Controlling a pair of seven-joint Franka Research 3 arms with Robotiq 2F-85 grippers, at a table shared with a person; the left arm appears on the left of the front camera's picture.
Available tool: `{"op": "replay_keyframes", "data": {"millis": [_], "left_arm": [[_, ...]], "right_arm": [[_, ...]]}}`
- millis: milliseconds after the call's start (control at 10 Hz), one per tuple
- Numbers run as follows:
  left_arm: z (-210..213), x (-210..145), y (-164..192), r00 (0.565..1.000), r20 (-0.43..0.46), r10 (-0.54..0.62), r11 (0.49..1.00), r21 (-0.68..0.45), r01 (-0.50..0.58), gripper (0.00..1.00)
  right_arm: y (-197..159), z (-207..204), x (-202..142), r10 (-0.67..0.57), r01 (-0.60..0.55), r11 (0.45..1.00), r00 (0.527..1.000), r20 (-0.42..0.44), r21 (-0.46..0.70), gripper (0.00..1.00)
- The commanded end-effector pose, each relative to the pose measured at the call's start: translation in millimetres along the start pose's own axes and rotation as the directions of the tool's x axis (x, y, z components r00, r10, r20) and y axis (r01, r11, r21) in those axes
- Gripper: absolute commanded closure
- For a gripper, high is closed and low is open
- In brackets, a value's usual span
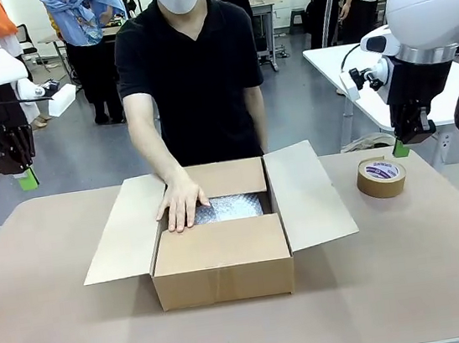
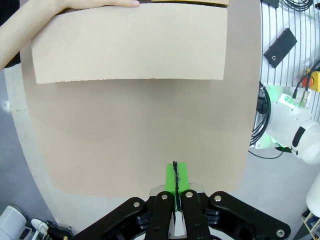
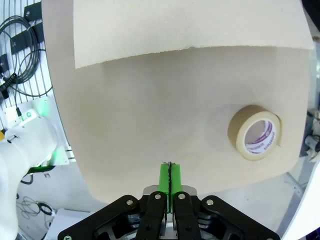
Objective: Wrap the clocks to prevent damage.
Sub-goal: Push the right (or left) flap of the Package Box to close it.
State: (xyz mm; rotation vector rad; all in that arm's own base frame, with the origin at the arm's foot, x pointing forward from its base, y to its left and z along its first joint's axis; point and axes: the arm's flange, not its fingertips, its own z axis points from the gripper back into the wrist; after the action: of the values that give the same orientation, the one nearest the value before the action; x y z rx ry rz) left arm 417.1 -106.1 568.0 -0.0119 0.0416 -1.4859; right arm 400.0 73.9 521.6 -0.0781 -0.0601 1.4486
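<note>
Hand (image 1: 181,203) pressing bubble-wrap bundle (image 1: 236,207) in open box (image 1: 223,269). Bundle probably handling light, soft outside, fragile inside; best gripping padded sides. Left claw (image 1: 26,178) and right claw (image 1: 400,148) hanging clenched, empty.

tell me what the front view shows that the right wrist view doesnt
Front view: the person's hand resting on bubble wrap inside the open cardboard box, and the left gripper held high at the side. Right wrist view: the right gripper close up, green pads shut together, and a white robot base past the table edge. Both: the tape roll, the table and a box flap.
</note>
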Motion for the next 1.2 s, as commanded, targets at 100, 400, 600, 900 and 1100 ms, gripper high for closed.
{"op": "replay_keyframes", "data": {"millis": [100, 400, 600, 900, 1100], "left_arm": [[3.0, -1.7, 0.0, 1.000, -0.002, 0.002, 1.000, -0.001, -0.002, 1.00], [3.0, -1.7, 0.0, 1.000, -0.002, 0.002, 1.000, -0.001, -0.002, 1.00], [3.0, -1.7, 0.0, 1.000, -0.002, 0.002, 1.000, -0.001, -0.002, 1.00], [3.0, -1.7, 0.0, 1.000, -0.002, 0.002, 1.000, -0.001, -0.002, 1.00], [3.0, -1.7, 0.0, 1.000, -0.002, 0.002, 1.000, -0.001, -0.002, 1.00]], "right_arm": [[0.9, -1.4, -0.5, -0.008, 0.008, 1.000, 1.000, 0.006, 0.000, 0.99], [0.9, -1.4, -0.5, -0.008, 0.008, 1.000, 1.000, 0.006, 0.000, 0.99], [0.9, -1.4, -0.5, -0.008, 0.008, 1.000, 1.000, 0.006, 0.000, 0.99], [0.9, -1.4, -0.5, -0.008, 0.008, 1.000, 1.000, 0.006, 0.000, 0.99], [0.0, 0.0, 0.0, 0.000, 0.000, 1.000, 1.000, 0.000, 0.000, 0.99]]}}
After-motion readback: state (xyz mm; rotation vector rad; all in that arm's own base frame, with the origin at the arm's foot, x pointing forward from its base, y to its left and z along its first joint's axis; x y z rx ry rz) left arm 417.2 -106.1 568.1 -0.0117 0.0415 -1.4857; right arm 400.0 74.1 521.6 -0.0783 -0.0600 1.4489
